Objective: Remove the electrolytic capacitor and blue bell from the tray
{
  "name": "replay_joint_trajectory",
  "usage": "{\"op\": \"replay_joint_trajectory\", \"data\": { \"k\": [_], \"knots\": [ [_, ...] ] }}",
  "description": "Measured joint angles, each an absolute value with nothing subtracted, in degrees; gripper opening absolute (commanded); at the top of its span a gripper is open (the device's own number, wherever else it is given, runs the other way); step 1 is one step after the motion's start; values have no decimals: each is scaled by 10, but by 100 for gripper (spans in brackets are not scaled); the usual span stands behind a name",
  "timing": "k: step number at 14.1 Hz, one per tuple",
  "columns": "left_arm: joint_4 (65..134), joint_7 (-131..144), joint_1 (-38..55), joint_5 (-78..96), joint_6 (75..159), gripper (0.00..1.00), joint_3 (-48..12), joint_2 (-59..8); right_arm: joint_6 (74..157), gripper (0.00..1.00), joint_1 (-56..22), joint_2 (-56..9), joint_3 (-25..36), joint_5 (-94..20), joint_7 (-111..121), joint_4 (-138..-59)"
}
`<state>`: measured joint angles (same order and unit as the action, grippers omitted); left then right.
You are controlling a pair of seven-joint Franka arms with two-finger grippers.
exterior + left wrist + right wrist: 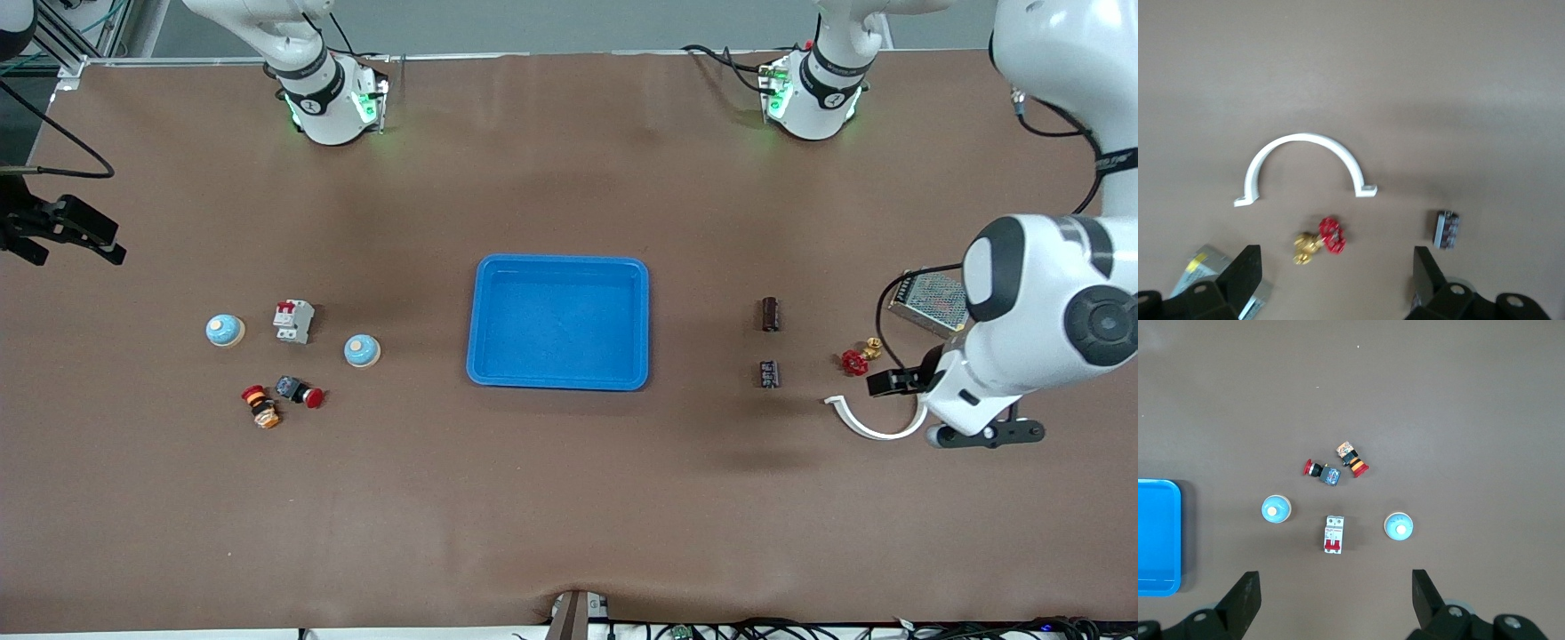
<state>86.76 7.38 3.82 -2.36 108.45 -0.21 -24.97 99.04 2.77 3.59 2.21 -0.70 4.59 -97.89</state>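
Two dark capacitors lie toward the left arm's end of the blue tray [558,267], one [770,314] farther from the front camera and one [770,373] nearer. The nearer one also shows in the left wrist view [1447,229]. Two light-blue bells [225,330] [362,350] stand toward the right arm's end and show in the right wrist view [1399,527] [1277,510]. My left gripper [916,387] [1338,277] is open and empty, up over a red valve. My right gripper [67,229] [1335,600] is open and empty, high over the right arm's end of the table.
A white half-ring clamp [876,425], a red-and-brass valve [856,360] and a metal power supply [929,300] lie under the left arm. A white circuit breaker [293,321] and two push buttons [260,406] [298,391] lie by the bells.
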Motion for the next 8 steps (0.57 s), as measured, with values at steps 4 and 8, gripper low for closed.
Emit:
{"op": "replay_joint_trajectory", "data": {
  "k": [4,8],
  "knots": [
    [865,30,38,-23,1015,100,16,-185,990,100,28,30,20,-7,46,-979],
    [863,1,37,-23,947,100,34,-116,990,100,28,29,16,-7,46,-977]
  ]
}}
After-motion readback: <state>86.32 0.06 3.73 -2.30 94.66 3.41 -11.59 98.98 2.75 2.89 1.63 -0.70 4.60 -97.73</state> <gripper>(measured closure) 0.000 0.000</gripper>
